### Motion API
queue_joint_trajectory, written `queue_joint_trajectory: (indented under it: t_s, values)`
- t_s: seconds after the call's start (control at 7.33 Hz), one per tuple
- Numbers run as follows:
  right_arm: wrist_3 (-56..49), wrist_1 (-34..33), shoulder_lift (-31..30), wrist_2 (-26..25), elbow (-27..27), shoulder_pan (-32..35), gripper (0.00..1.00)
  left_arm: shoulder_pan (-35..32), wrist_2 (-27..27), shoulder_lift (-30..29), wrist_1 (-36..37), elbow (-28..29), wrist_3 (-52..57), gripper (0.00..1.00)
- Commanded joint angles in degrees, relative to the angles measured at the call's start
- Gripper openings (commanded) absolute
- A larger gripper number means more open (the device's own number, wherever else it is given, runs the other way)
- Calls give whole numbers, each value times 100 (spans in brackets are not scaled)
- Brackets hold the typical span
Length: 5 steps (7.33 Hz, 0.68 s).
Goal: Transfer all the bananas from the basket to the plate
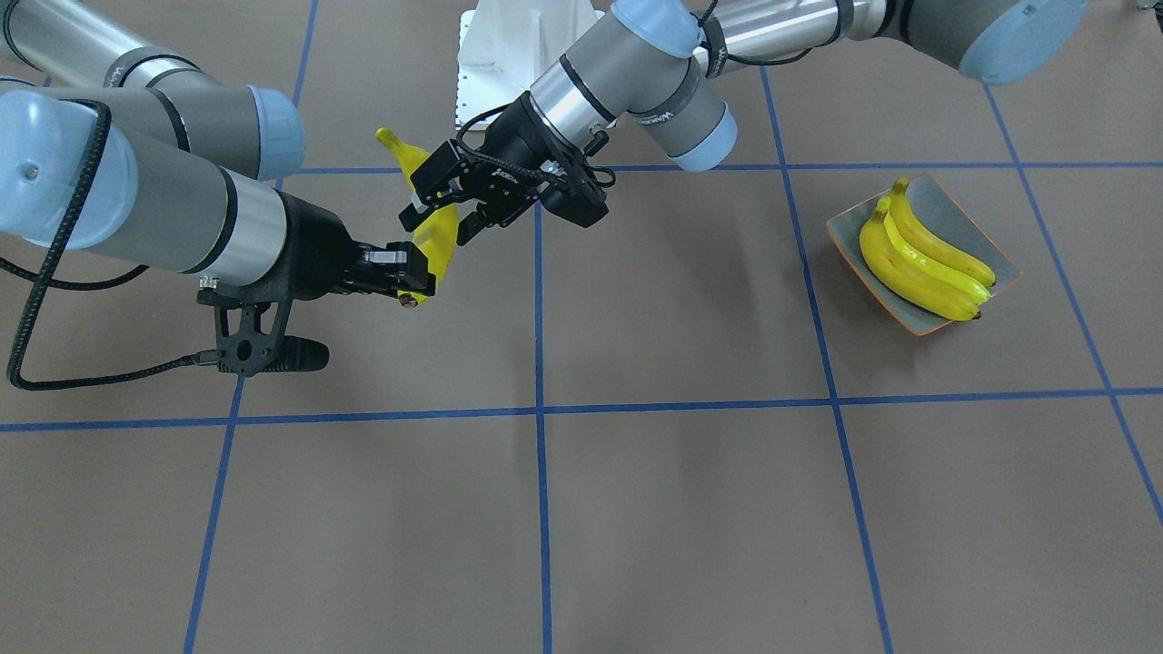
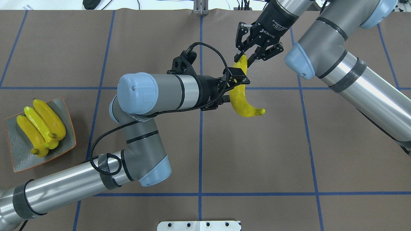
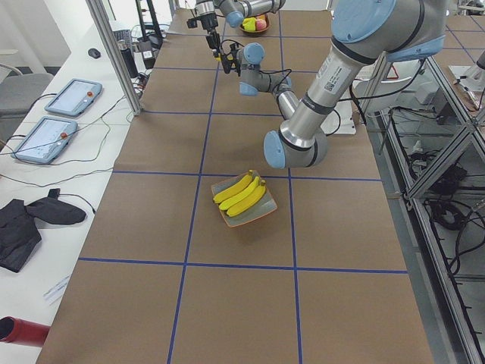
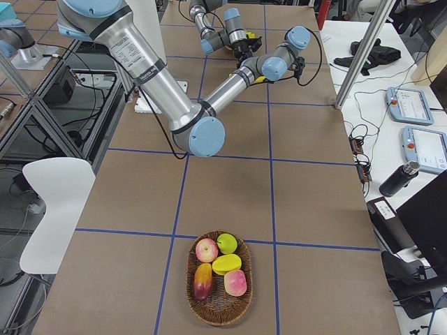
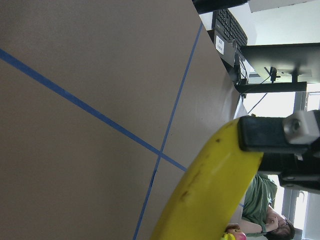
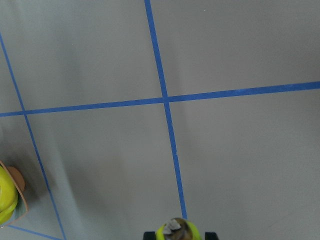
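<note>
Three bananas (image 2: 37, 125) lie side by side on the plate (image 2: 21, 157), at 9 o'clock in the overhead view, with bare glaze left toward its 7 o'clock corner. Past centre, toward 12 o'clock, the left gripper (image 2: 237, 82) is still wide open, closing around the middle of a fourth banana (image 2: 240, 102), which hangs in the air. The fingers on its skin in the wrist view are the right gripper's. At 1 o'clock the right gripper (image 2: 245, 58) pinches the same banana's blossom end, jaws nearly together. The basket (image 4: 218, 318) holds only other fruit (image 4: 225, 264), so this looks like the last transfer, caught at the hand-over.

To do it well, the left grip should be firm before the right lets go. The right should open wide and back off toward 1 o'clock along its own line, so that a finger does not drag the blossom end. Because the left grip is near the middle, the free end at 5 o'clock should swing little. For the carry to 9 o'clock, the banana should be turned parallel to the three, lowered over the bare glaze and released close to it. Smooth fruit on a curved dish may slide or nudge its neighbours over the rim.
</note>
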Motion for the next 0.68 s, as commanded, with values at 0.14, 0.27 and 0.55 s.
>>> queue_joint_trajectory:
  t_s: [0.14,0.27,0.55]
  values:
    - [9,0,8,0,12,9,0,9,0,-19,0,5,-21,43]
    - [9,0,-1,0,12,9,0,0,-9,-19,0,5,-29,11]
    - [18,53,-1,0,-6,9,0,0,-35,7,0,5,6,0]
